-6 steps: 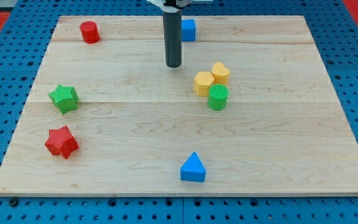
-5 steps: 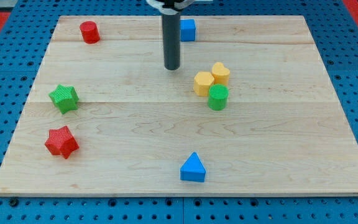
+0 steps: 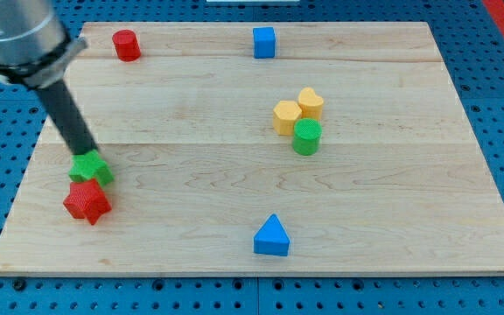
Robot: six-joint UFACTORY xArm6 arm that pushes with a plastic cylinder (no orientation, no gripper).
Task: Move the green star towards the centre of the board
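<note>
The green star (image 3: 93, 169) lies near the board's left edge, touching the red star (image 3: 87, 200) just below it. My tip (image 3: 85, 154) is at the green star's upper edge, in contact with it or nearly so; the dark rod slants up to the view's top left. The wooden board (image 3: 261, 219) fills most of the view.
A red cylinder (image 3: 126, 44) sits at the top left and a blue cube (image 3: 264, 41) at the top middle. Two yellow blocks (image 3: 287, 116) (image 3: 311, 102) and a green cylinder (image 3: 307, 136) cluster right of centre. A blue triangle (image 3: 271, 236) lies near the bottom edge.
My tip has moved from the board's top middle to the left side, onto the green star. The green star has shifted down, against the red star.
</note>
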